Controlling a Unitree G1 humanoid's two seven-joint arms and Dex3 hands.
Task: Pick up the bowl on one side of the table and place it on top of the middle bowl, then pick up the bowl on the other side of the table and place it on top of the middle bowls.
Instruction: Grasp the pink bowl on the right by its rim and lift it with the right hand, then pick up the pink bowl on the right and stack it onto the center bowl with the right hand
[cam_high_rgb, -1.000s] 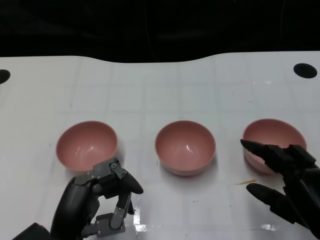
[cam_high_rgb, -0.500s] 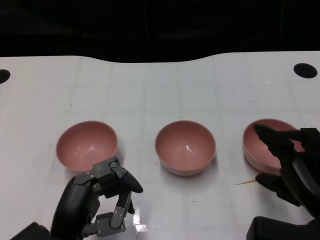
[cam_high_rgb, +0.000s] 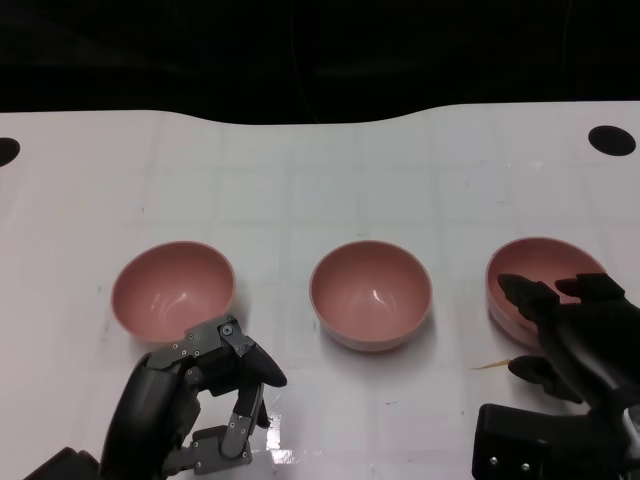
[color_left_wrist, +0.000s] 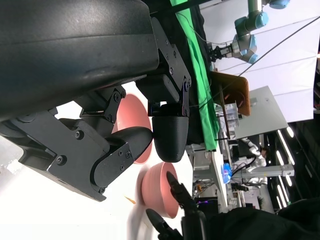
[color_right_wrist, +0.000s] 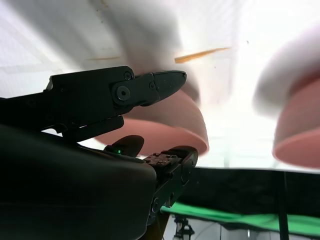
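Observation:
Three pink bowls stand in a row on the white table (cam_high_rgb: 320, 190): the left bowl (cam_high_rgb: 172, 288), the middle bowl (cam_high_rgb: 370, 293) and the right bowl (cam_high_rgb: 540, 272). My right hand (cam_high_rgb: 570, 335) is at the right bowl's near rim, with its fingers (cam_high_rgb: 522, 293) spread over the rim and the thumb outside it. In the right wrist view the right bowl (color_right_wrist: 167, 125) sits between a finger (color_right_wrist: 150, 86) and the thumb, with gaps showing. My left hand (cam_high_rgb: 205, 400) lies just in front of the left bowl, its fingers curled in and holding nothing.
A thin orange sliver (cam_high_rgb: 490, 366) lies on the table left of my right hand. Round black holes sit at the table's far right (cam_high_rgb: 610, 140) and far left (cam_high_rgb: 5, 152). Behind the far edge all is dark. The left wrist view shows lab equipment beyond the table.
My right hand has moved forward onto the right bowl's near rim and its fingers have dropped lower over it. The forearm now shows at the bottom right. The left hand has not moved.

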